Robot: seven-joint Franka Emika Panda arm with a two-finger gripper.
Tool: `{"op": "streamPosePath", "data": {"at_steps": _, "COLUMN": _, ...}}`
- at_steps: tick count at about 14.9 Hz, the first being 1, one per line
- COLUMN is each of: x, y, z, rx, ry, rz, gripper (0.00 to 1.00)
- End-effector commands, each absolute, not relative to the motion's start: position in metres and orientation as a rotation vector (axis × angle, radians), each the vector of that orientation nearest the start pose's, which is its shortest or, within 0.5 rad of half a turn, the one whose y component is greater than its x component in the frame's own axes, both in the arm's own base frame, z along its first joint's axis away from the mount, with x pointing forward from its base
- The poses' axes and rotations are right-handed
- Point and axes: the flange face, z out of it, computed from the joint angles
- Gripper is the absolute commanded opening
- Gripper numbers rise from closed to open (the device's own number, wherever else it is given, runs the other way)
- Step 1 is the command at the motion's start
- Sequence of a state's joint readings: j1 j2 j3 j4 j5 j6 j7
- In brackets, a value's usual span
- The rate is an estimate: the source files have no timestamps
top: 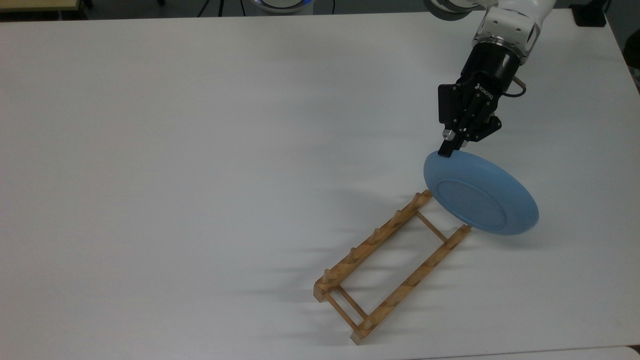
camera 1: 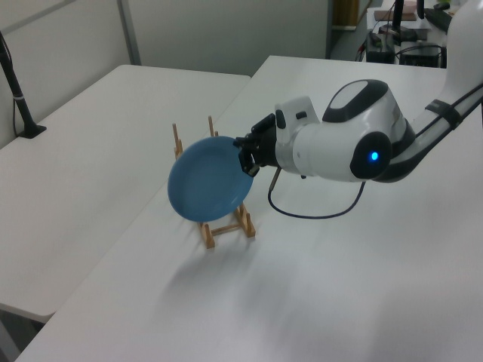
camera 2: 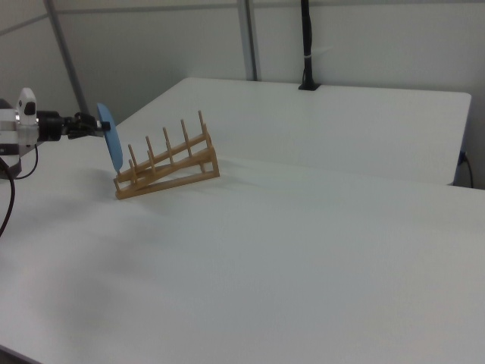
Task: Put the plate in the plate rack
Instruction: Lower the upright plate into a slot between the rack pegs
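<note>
Worktop [top: 200, 150]: white, broad, filling most of the top view.
Plate [top: 480, 194]: light blue, tilted on edge in the air, right of centre in the top view, its lower part over the upper end of the rack.
Rack [top: 392, 260]: wooden, pegged, lying diagonally at lower centre-right of the top view.
Hand [top: 446, 149]: black, upper right of the top view, clamped on the plate's upper rim.
Arm [camera 1: 339, 143]: white, right of the left view.

Bright even light, soft shadows on the white table [top: 200, 150]
</note>
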State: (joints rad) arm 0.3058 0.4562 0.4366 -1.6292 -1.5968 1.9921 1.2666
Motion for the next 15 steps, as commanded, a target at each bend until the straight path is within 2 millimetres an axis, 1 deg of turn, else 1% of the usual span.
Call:
{"op": "streamPosePath", "data": {"at_steps": 1, "x": 0.575, "y": 0.385, "z": 0.396, "rx": 2.101, "ry": 0.215, "rz": 1.268, "gripper": 0.00}}
{"op": "streamPosePath", "data": {"at_steps": 4, "x": 0.580, "y": 0.379, "z": 0.397, "rx": 2.086, "ry": 0.208, "rz": 1.274, "gripper": 0.00}}
{"op": "streamPosePath", "data": {"at_steps": 7, "x": 0.581, "y": 0.379, "z": 0.393, "rx": 2.086, "ry": 0.212, "rz": 1.271, "gripper": 0.00}}
{"op": "streamPosePath", "data": {"at_steps": 10, "x": 0.585, "y": 0.375, "z": 0.398, "rx": 2.083, "ry": 0.195, "rz": 1.278, "gripper": 0.00}}
{"op": "streamPosePath", "data": {"at_steps": 13, "x": 0.586, "y": 0.374, "z": 0.398, "rx": 2.079, "ry": 0.190, "rz": 1.282, "gripper": 0.00}}
{"op": "streamPosePath", "data": {"at_steps": 15, "x": 0.590, "y": 0.369, "z": 0.400, "rx": 2.079, "ry": 0.173, "rz": 1.283, "gripper": 0.00}}
